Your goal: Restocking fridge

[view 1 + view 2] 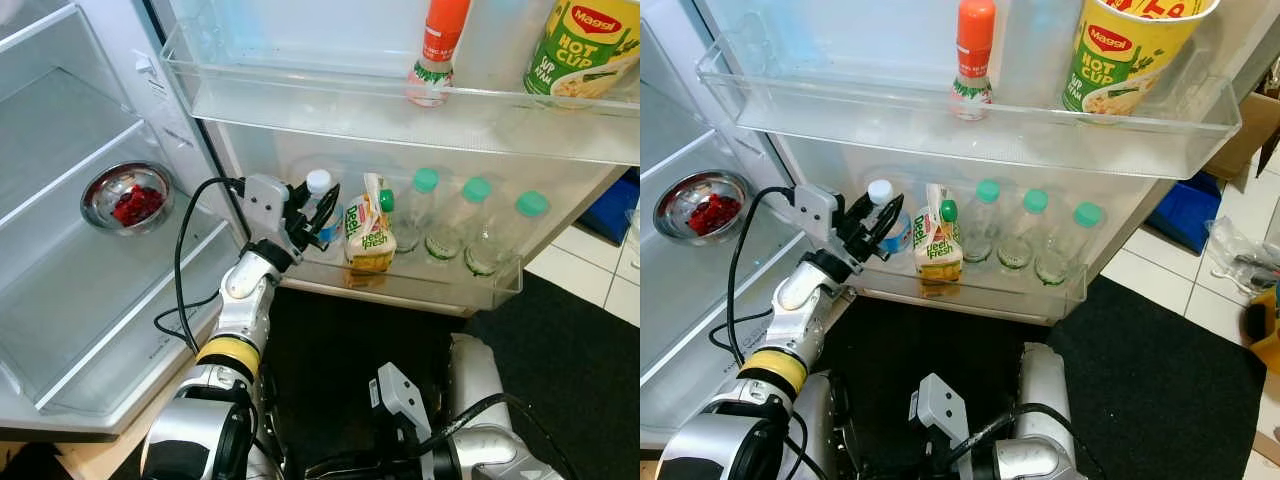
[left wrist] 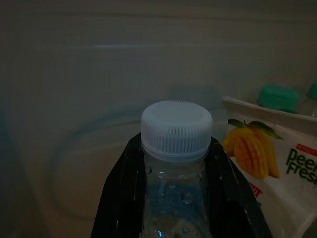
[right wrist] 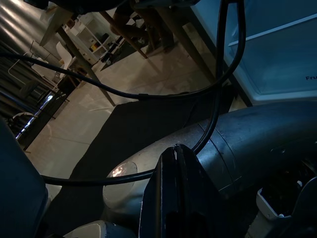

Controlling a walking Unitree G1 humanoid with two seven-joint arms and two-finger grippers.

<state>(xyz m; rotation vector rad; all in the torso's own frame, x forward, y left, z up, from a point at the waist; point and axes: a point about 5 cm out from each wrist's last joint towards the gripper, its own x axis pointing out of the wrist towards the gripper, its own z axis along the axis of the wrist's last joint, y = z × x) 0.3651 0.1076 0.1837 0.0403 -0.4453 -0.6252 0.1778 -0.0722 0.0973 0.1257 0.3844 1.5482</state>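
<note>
A clear water bottle [image 1: 320, 196] with a white cap [image 2: 176, 130] stands at the left end of the lower door shelf [image 1: 430, 291] of the open fridge. My left gripper [image 1: 322, 216] reaches into that shelf and is shut on the bottle just below the cap; its black fingers [image 2: 121, 198] press against both sides of the neck. Right beside the bottle stands a Peel Fresh mango juice carton [image 1: 369, 240]. My right gripper [image 3: 176, 191] hangs low near my body, fingers shut together and holding nothing.
Three green-capped bottles [image 1: 470, 220] fill the rest of the lower door shelf. The upper door shelf [image 1: 300, 100] holds an orange-capped sauce bottle [image 1: 437, 50] and a Maggi Hot Cup [image 1: 585, 45]. A steel bowl [image 1: 127, 197] of red food sits on an inner fridge shelf. A black mat [image 1: 560, 370] covers the floor.
</note>
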